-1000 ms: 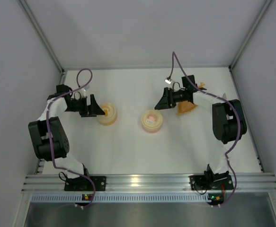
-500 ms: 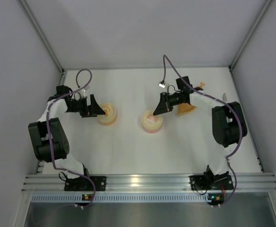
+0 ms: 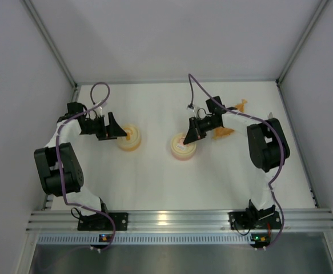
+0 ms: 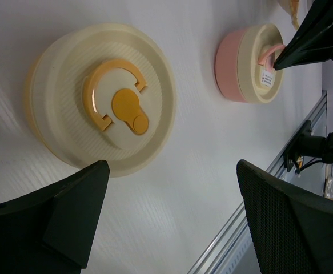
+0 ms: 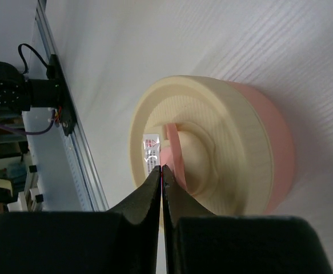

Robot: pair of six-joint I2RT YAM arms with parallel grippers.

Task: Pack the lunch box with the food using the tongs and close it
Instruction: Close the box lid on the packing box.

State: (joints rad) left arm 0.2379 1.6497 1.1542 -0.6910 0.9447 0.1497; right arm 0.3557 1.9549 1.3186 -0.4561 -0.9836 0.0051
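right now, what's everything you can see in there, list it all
yellow-orange tub: one, cream lid with orange handle, left of centre
pink tub: one, cream lid with pink handle, centre
leaf-shaped dish: one, orange, back right, partly behind the right arm
small orange piece: one, behind the dish, too small to identify
table: one, white
left fingers: two, black, open, beside the yellow-orange tub
right fingers: two, black, shut, tips at the pink tub's lid handle
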